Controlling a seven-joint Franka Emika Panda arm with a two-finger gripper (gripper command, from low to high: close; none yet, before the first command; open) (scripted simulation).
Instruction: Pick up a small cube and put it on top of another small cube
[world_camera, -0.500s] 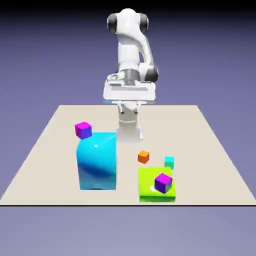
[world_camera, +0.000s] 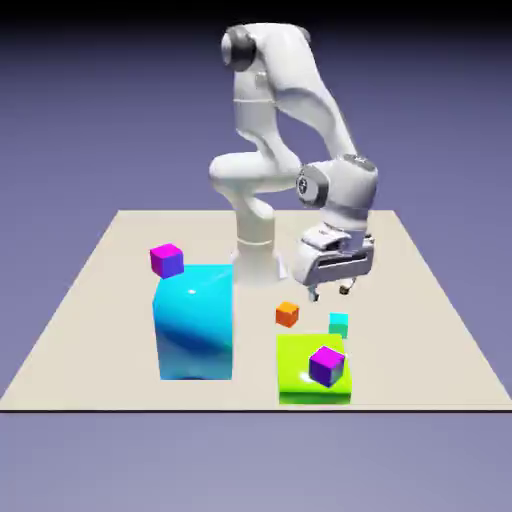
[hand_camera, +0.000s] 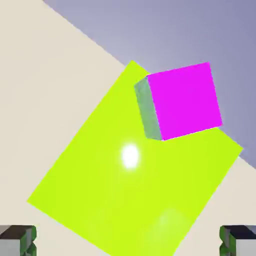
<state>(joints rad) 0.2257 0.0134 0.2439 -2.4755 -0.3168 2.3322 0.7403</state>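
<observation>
Fingers spread wide with nothing between them, the gripper (world_camera: 331, 292) points down and slightly tilted above the table (world_camera: 420, 370), over toward the exterior view's right, the white arm (world_camera: 300, 85) bent across from its base. Below it, the small orange cube (world_camera: 287, 314) and the small cyan cube (world_camera: 339, 325) sit apart on the table behind the lime block (world_camera: 300, 372), which bears a magenta-and-purple cube (world_camera: 327, 366) turned corner-on to the exterior view; being cubes, they have no long axis.

Hand view: bottom edge cuts off green block (hand_camera: 130, 200)
</observation>
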